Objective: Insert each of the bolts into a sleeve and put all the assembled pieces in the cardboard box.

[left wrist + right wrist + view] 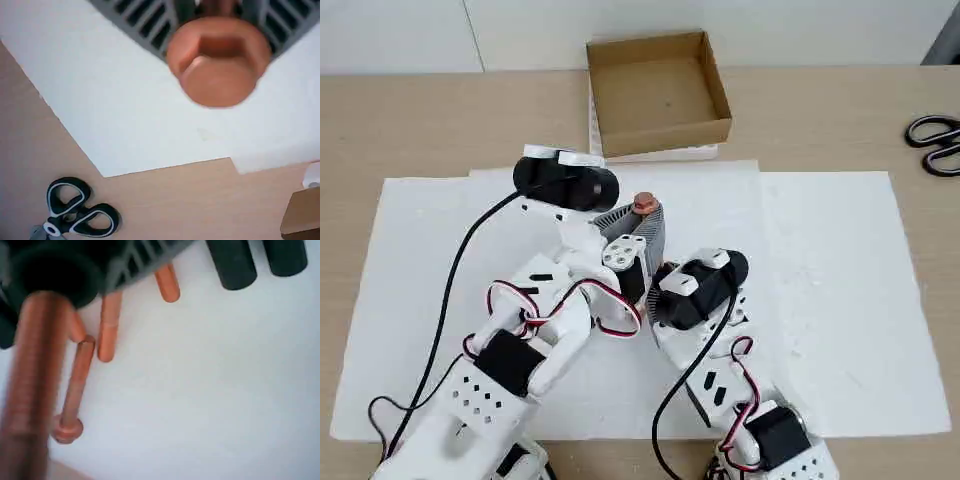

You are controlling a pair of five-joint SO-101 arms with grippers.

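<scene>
My left gripper (638, 222) is shut on a copper bolt (644, 204) held above the white sheet. The bolt's hex head (217, 65) faces the left wrist camera, with ribbed grey fingers (135, 20) behind it. In the right wrist view a threaded copper shaft (30, 390) is lined up at the mouth of a black sleeve (50, 275) close to the lens. My right gripper (65, 270) looks shut on that sleeve. Loose bolts (75, 390) (107, 330) (167, 282) and black sleeves (232, 262) (285, 255) lie on the sheet. The cardboard box (665, 135) stands open at the back.
A white sheet (820, 300) covers the middle of the wooden table. Black scissors (938, 142) lie at the far right edge, off the sheet. The two arms cross closely at the centre, their cables trailing toward the front edge.
</scene>
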